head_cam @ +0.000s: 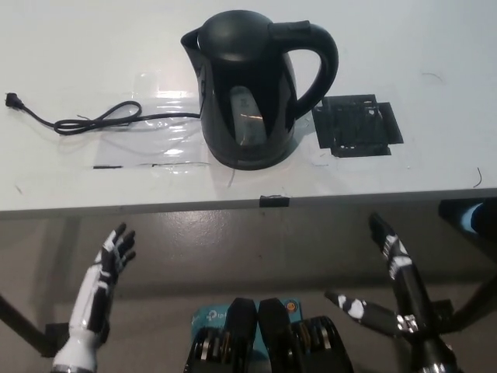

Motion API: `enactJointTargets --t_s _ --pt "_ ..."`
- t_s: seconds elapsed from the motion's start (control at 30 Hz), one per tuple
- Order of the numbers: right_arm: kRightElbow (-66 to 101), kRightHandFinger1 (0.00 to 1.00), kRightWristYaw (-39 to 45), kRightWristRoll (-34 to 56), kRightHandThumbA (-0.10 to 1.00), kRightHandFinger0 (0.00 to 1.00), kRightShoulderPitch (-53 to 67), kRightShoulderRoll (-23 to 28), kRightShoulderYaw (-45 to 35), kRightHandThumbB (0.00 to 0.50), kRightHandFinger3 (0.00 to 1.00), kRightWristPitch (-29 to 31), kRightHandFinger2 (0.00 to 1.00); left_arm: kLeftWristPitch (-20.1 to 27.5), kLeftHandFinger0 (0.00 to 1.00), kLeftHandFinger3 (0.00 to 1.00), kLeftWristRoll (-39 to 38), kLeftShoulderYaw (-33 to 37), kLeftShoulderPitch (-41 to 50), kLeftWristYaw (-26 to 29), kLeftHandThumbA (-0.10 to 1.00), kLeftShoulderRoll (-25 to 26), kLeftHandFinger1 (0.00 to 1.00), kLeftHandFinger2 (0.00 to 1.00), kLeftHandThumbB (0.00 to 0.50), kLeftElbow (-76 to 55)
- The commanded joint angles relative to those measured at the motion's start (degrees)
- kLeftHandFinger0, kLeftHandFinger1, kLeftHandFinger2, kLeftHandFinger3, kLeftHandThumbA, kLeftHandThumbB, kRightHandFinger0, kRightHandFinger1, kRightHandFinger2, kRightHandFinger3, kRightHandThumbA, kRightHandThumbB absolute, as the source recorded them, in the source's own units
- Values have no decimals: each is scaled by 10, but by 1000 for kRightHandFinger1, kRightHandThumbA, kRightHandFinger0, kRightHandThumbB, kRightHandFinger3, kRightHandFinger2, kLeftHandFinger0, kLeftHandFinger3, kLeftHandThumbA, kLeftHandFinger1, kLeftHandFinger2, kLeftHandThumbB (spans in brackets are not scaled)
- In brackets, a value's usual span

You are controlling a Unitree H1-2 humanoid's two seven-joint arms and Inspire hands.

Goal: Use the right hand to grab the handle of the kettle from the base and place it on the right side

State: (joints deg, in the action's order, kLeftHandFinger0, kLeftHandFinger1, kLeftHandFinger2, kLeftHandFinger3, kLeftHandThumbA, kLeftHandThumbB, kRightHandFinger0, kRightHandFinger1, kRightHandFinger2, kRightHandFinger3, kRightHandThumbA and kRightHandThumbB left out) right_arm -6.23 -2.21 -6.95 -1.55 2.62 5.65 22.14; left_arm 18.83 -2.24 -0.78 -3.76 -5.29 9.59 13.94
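The black electric kettle (252, 89) stands on the white table (70, 62), handle (317, 66) toward two o'clock, black taped square (357, 126) just beside at three. Both hands hang below the table edge, fingers spread, empty: right hand (392, 284) at five o'clock, left hand (109, 268) at seven.

Showing 1 black kettle (252, 85), 1 power cord (93, 119), 1 black tape square (357, 126), 1 white table (78, 54), 2 robot hands.
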Motion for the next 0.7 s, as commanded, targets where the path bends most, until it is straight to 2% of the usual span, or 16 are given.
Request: enactJointTargets --t_s 0.0,0.13,0.2,0.23,0.33,0.53,0.63,0.67 --pt "79 1000 -28 -10 1000 1000 10 -10 -11 273 1000 48 1000 35 1000 1000 -4 15 18 -19 1000 -7 1000 1000 500 -30" --pt "117 1000 -27 -5 1000 1000 -9 -18 -27 291 1000 44 1000 45 1000 1000 -7 27 40 -25 1000 -13 1000 1000 500 -34" --pt "131 1000 -26 -5 1000 1000 -33 -19 -32 274 1000 31 1000 44 1000 1000 -12 30 45 -29 1000 -16 1000 1000 500 -35" --pt "132 1000 -27 -4 1000 1000 -42 -20 -35 295 1000 25 1000 45 1000 1000 -12 31 49 -28 1000 -17 1000 1000 500 -36" --pt "134 1000 -30 -10 965 1000 -79 -22 -43 282 1000 0 1000 47 1000 1000 -14 33 50 -29 1000 -19 1000 1000 500 -36" --pt "105 1000 -49 -83 1000 1000 -192 -18 -59 283 1000 -80 1000 45 1000 1000 -9 36 50 -29 1000 -19 1000 1000 500 -41" --pt "75 1000 -51 -95 1000 1000 -242 -18 -61 266 1000 -128 1000 44 1000 1000 -12 36 51 -29 1000 -19 1000 1000 500 -42" --pt "48 1000 -53 -96 997 1000 -271 -15 -62 234 1000 -138 1000 44 1000 1000 -14 36 51 -30 1000 -19 1000 1000 500 -41"
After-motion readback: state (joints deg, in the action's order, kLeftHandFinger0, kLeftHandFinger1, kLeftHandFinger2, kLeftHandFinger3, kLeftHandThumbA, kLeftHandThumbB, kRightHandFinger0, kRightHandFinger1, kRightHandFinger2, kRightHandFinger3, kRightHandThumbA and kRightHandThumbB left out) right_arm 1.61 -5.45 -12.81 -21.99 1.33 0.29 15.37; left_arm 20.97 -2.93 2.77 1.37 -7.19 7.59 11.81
